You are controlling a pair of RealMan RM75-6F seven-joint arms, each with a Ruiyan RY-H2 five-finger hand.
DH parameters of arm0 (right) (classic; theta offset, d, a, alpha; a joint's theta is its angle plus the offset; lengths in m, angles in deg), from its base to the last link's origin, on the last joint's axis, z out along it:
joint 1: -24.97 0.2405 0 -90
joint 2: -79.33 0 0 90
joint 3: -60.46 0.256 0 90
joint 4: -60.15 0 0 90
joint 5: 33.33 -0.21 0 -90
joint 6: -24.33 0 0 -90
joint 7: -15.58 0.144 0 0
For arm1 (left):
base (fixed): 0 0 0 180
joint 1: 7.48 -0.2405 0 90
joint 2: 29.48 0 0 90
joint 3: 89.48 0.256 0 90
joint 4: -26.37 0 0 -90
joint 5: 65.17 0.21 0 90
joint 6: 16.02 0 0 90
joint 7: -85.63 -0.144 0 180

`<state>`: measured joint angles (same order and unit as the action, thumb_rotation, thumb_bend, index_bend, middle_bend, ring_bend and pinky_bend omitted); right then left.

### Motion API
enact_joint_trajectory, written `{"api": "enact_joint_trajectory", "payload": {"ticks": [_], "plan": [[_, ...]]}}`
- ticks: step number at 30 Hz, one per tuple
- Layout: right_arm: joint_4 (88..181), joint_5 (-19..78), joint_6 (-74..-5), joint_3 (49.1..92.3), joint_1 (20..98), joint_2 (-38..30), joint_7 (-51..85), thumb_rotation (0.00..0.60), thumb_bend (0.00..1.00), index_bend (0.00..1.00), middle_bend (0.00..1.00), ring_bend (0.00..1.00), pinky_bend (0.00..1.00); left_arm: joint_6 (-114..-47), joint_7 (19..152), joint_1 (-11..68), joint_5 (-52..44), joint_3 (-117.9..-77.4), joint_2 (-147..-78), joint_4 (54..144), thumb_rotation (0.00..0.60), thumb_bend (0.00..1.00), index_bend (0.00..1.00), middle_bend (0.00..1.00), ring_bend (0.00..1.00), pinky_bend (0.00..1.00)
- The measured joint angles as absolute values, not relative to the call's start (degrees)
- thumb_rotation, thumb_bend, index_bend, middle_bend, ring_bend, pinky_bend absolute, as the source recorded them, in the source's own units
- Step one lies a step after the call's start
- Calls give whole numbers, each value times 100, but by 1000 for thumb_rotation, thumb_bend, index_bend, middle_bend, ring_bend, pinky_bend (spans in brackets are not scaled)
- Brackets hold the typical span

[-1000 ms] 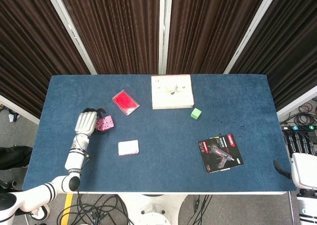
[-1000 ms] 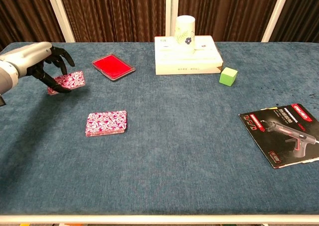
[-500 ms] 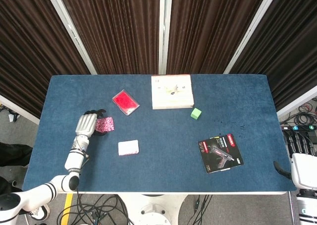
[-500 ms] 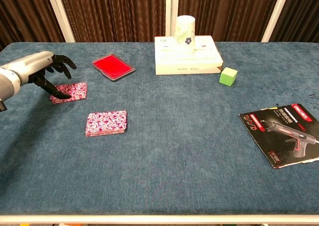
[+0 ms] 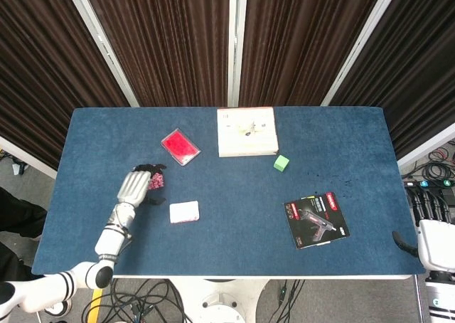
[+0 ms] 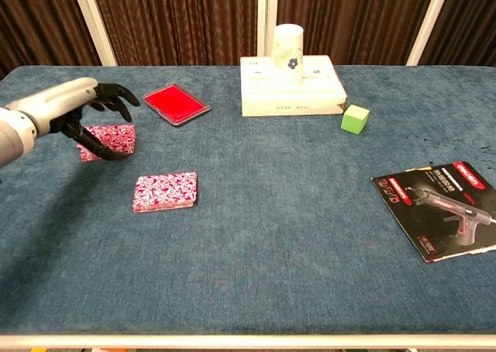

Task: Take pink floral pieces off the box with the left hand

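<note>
- Two pink floral pieces lie flat on the blue table (image 6: 310,236): one floral piece (image 6: 108,140) at the left, partly behind the left hand (image 6: 81,112); the nearer floral piece (image 6: 165,191) sits alone, closer to the front edge.
- Left hand hovers over the far floral piece, dark fingers (image 6: 116,96) spread and curved, holding nothing; whether a fingertip touches the piece cannot be told.
- White box (image 6: 292,92) stands at the back centre with a flower-printed cup (image 6: 287,46) on top.
- Red tray (image 6: 176,104) left of the box, green cube (image 6: 355,119) right of it.
- Glue-gun leaflet (image 6: 439,208) at the right.
- Right hand at the table's right edge.
</note>
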<state>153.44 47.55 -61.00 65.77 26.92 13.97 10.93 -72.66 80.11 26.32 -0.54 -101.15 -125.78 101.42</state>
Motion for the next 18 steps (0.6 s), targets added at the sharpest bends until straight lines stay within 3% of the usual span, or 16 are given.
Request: {"api": "enact_joint_trajectory", "payload": {"ticks": [8,18], "plan": [[15301,4736,-6087,6586,2698,1382,1137,600,139,0,0,0,0,-7381,7234,2455,-166,-9691,-12307,11525,600,129,198,303,160,163],[15245,4731,-6057,6578,2703,1363,1189,600,139,0,0,0,0,-7843,6858,2379,-226,-9670,-12862,11346,600,132,198,302,135,148]]}}
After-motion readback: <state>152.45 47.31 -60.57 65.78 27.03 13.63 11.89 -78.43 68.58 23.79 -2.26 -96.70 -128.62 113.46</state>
